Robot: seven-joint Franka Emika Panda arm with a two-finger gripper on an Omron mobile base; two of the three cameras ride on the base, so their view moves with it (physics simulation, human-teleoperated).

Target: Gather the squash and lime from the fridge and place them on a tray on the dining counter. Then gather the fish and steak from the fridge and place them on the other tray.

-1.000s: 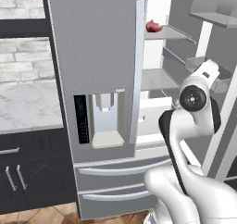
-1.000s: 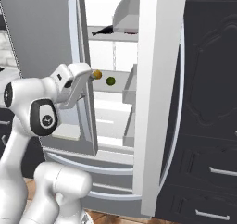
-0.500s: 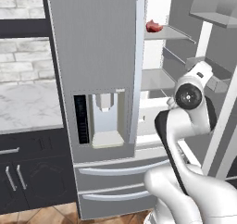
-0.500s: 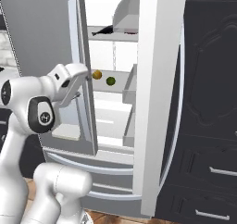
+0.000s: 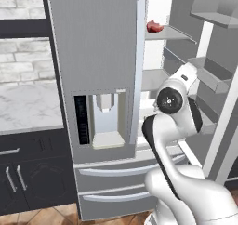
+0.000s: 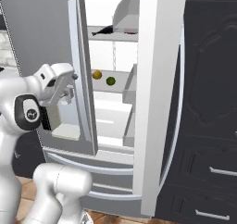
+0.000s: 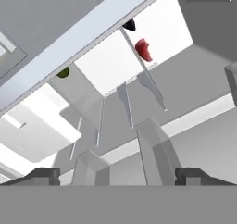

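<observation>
The fridge (image 5: 97,56) has its left door shut and its right door (image 6: 159,98) swung open. On the middle shelf the yellow squash (image 6: 96,74) lies next to the green lime (image 6: 110,81). The lime (image 7: 63,72) also peeks past the door edge in the hand view. On the shelf above, the dark slim fish (image 6: 102,31) lies to the left and the red steak (image 5: 155,26) to the right. The hand view has the steak (image 7: 144,49) and a dark end of the fish (image 7: 129,25). My gripper (image 7: 118,176) is open and empty, and it hangs in front of the left door's edge (image 6: 69,91), short of the shelves.
A marble counter (image 5: 28,108) over dark cabinets (image 5: 28,173) runs left of the fridge. Dark tall cabinets (image 6: 208,102) stand to its right. The open door carries bins (image 5: 209,75) on its inside. Fridge drawers (image 5: 111,173) sit below the doors.
My hand has drawn back to the left, away from the fridge opening and towards the left door's edge. The foods have not moved and the gripper stays open.
</observation>
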